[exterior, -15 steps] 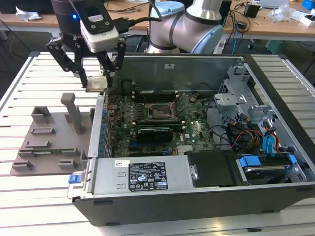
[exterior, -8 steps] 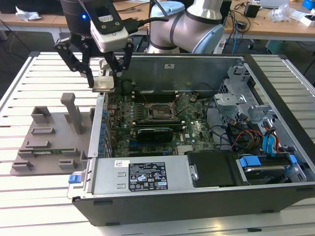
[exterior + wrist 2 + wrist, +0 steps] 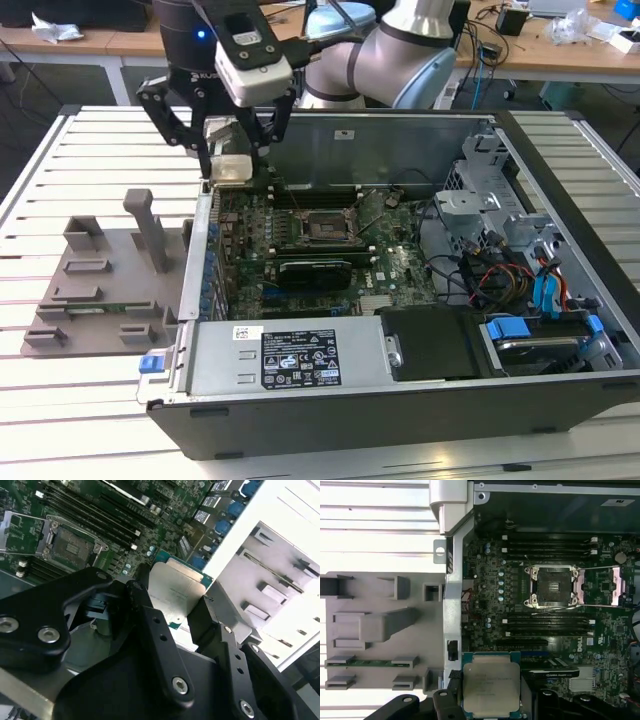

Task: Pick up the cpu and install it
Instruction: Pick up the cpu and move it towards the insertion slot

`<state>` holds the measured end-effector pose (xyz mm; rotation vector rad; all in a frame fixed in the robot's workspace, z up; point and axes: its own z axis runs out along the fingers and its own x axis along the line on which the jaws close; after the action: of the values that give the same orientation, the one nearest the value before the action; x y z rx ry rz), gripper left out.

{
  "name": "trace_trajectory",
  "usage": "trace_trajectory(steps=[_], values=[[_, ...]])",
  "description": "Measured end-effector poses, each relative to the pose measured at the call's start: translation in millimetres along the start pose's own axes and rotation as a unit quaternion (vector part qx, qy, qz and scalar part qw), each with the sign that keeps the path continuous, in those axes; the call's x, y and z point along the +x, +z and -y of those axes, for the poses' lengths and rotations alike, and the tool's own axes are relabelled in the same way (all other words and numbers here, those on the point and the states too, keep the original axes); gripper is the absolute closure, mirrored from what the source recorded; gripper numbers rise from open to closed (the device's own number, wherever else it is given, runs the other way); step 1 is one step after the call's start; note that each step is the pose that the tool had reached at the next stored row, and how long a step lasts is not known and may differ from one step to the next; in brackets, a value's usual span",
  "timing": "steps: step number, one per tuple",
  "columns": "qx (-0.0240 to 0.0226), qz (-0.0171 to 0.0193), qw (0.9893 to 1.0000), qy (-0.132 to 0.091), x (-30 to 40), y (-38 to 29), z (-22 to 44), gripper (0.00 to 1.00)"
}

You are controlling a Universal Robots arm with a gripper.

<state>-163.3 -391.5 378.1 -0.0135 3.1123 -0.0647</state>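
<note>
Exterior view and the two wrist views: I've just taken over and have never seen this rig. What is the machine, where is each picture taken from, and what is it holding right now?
The machine is one robot arm ending in a black two-fingered pincer. The exterior view comes from a camera off the arm, looking over a white slatted table with an open computer case on it. Both wrist views come from cameras riding on the arm, looking down past the pincer. The pincer is closed on a small square silver chip, held above the case near the wall beside the grey plastic tray, which lies on the table. Inside the case is a green circuit board; its square socket is empty, so the chip is not installed yet.
</note>
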Motion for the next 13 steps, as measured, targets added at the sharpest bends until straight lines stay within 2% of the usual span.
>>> trace_trajectory(steps=[4, 8, 9, 13], values=[[0.0, -0.0003, 1.0, 0.0, -13.7, 1.7, -0.9, 0.45], [0.0, -0.0009, 1.0, 0.0, -25.8, 5.4, -4.6, 0.45], [0.0, -0.0011, 1.0, 0.0, -29.9, 7.6, -6.5, 0.45], [0.0, -0.0017, 1.0, 0.0, -39.3, 15.0, -10.9, 0.45]])
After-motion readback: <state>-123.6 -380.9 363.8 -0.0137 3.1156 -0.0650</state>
